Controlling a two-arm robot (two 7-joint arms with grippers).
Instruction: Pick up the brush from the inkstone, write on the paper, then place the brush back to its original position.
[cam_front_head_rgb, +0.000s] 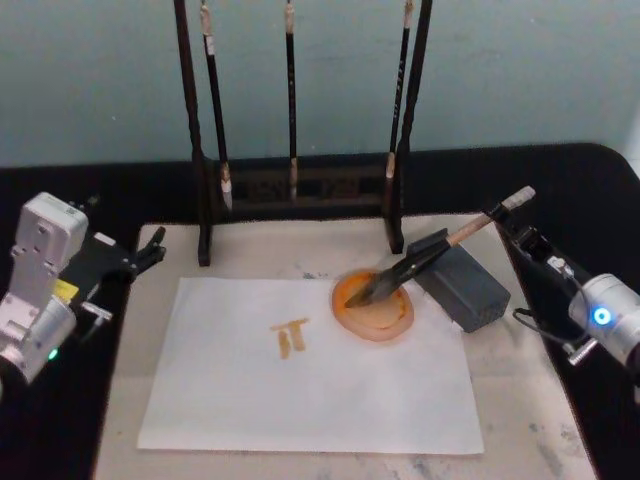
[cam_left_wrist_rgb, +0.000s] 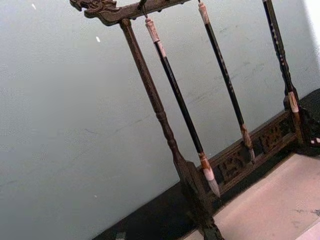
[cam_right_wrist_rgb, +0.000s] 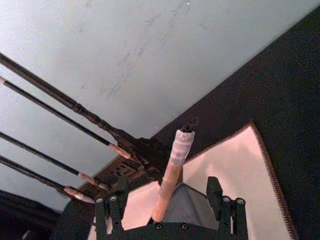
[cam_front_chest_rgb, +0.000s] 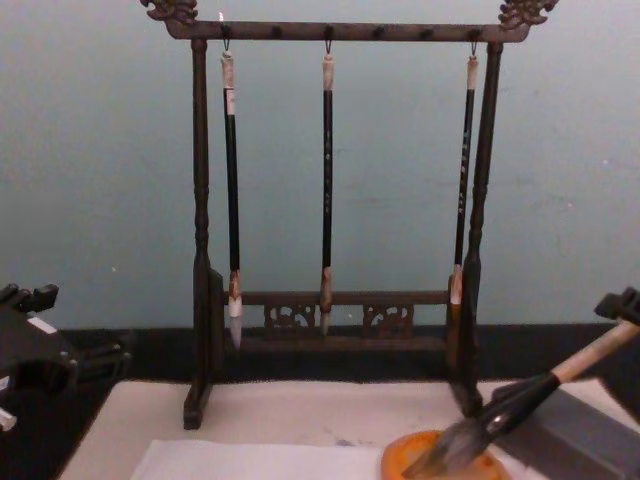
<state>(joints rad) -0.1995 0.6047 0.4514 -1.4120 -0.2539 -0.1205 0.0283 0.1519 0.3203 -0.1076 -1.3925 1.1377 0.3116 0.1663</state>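
Tan brush (cam_front_head_rgb: 440, 247) is laid on the inkstone (cam_front_head_rgb: 470, 290). The right gripper (cam_right_wrist_rgb: 167, 212), spread empty astride its handle, should be drawn straight back. The left gripper (cam_front_head_rgb: 150, 250) is parked off the mat's (cam_front_head_rgb: 520, 400) left edge.

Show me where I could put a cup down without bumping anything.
Free: the paper's near half, below the orange marks; the mat strip between paper and brush stand, on the left. Crowded: far right, where orange dish, brush, grey block and the open right pincer meet. The left pincer sits at the mat's left edge.
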